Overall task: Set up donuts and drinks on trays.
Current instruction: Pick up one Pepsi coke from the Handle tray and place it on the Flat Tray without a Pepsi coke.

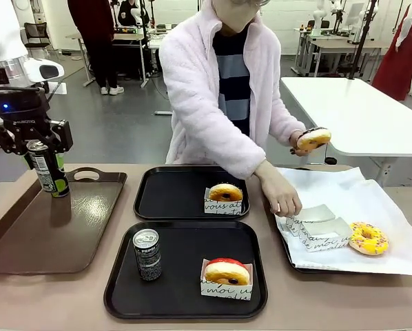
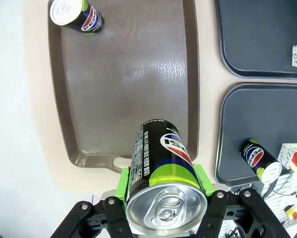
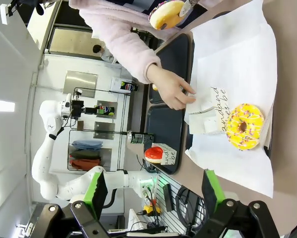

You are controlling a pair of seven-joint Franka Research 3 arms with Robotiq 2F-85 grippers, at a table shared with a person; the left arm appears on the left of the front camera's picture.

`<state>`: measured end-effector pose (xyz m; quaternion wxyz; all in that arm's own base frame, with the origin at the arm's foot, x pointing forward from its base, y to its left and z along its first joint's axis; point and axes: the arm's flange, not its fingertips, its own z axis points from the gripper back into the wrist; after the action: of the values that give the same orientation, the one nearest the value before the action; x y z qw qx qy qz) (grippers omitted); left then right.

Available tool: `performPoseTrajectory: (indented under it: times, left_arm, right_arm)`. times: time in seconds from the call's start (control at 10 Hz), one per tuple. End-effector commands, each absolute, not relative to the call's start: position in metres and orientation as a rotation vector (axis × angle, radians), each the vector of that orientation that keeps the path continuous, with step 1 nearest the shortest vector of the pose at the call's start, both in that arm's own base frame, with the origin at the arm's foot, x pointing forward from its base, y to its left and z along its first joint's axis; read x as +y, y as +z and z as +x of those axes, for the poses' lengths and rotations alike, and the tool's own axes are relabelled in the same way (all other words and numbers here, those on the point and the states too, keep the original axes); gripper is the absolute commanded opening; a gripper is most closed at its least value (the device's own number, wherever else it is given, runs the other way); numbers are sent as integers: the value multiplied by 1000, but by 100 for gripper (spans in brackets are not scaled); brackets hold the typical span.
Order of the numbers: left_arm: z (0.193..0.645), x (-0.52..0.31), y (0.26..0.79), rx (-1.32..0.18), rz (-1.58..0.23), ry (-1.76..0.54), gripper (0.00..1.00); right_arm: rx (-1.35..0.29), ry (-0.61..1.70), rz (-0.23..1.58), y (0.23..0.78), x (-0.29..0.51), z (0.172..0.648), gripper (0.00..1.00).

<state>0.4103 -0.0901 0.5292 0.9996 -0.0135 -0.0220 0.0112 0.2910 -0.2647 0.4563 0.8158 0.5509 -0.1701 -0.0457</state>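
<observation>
My left gripper [image 1: 39,148] is shut on a black Pepsi can with a lime-green mark [image 1: 49,171], holding it upright in the air over the brown tray. In the left wrist view the can [image 2: 161,173] sits between the green pads [image 2: 122,182]. The near black tray [image 1: 185,296] holds a can [image 1: 147,254] and a red-iced donut [image 1: 227,273] in a sleeve. On the far black tray [image 1: 171,193] lies a glazed donut [image 1: 225,194] in its sleeve. My right gripper [image 3: 153,196] is open and empty, off to the side of the paper-lined tray.
A glossy brown tray [image 1: 61,234] lies at the left, with another can [image 2: 76,15] standing on it. The person presses one hand [image 1: 282,198] on empty sleeves [image 1: 316,224] and lifts a donut [image 1: 313,138] with the other. A yellow sprinkled donut [image 1: 368,238] lies on the white paper [image 1: 371,196].
</observation>
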Motion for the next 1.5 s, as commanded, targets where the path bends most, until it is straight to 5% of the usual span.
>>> performPoseTrajectory:
  times: [0.0, 0.1, 1.4]
  left_arm:
    - [412, -90, 531, -49, -18, 22, 0]
    - [410, -90, 529, -44, -27, 22, 59]
    - [493, -269, 443, -50, -125, -297, 59]
  right_arm:
    - [-375, -94, 1177, 456, -265, 291, 100]
    - [-375, -94, 1177, 456, -265, 291, 100]
    - [-375, -94, 1177, 456, -265, 291, 100]
